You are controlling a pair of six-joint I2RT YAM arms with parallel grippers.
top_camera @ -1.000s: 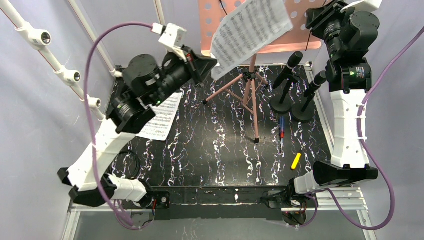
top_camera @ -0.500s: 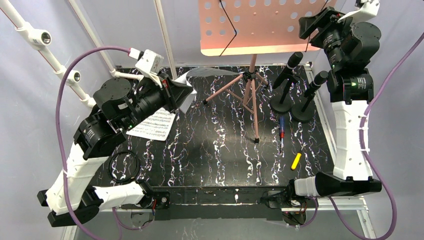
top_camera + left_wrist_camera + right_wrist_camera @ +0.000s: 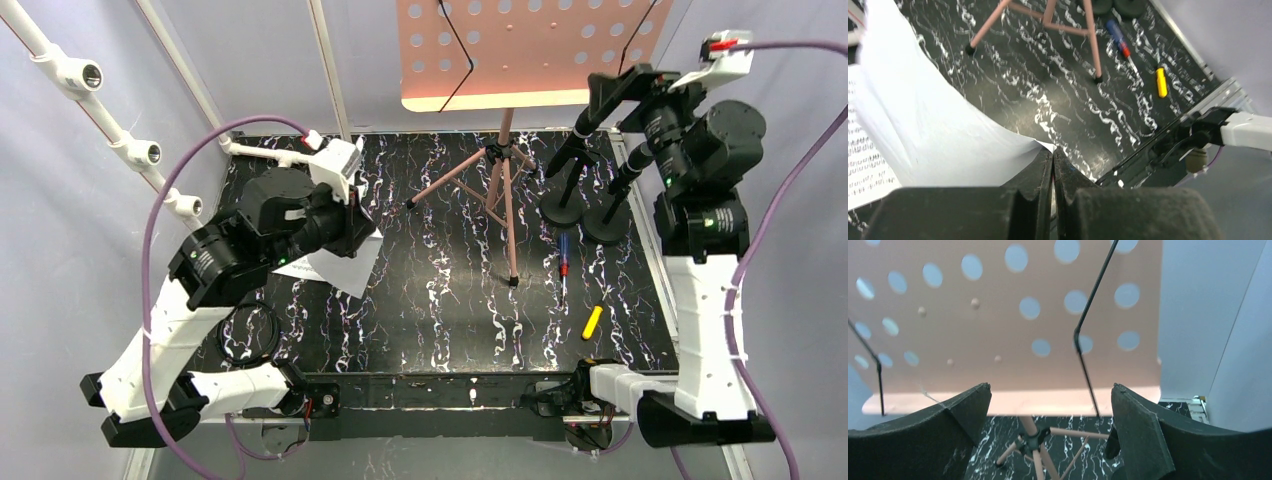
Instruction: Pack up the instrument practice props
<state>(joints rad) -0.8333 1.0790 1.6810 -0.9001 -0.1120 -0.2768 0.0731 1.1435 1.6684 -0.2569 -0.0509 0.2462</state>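
Observation:
The salmon-pink perforated music desk (image 3: pixel 530 50) stands on thin pink tripod legs (image 3: pixel 505 190) at the back, with no page on it. My left gripper (image 3: pixel 1053 152) is shut on the corner of a white sheet-music page (image 3: pixel 923 125), which curves down over the table's left side (image 3: pixel 352 268). A second printed page (image 3: pixel 863 170) lies beneath it. Two black microphones (image 3: pixel 575 150) (image 3: pixel 628 172) stand on round bases at the back right. My right gripper (image 3: pixel 1050 387) is open and empty, a little in front of the desk's lower right edge (image 3: pixel 1048 400).
A blue-and-red screwdriver (image 3: pixel 563 262) and a yellow marker (image 3: pixel 592 321) lie right of the tripod. A white pipe frame (image 3: pixel 120 130) runs along the left side. A black cable coil (image 3: pixel 250 333) sits near the left arm's base.
My left gripper has pulled the page off the music desk and carried it down to the table's left side. My right gripper has opened wide and drawn back from the desk's right edge.

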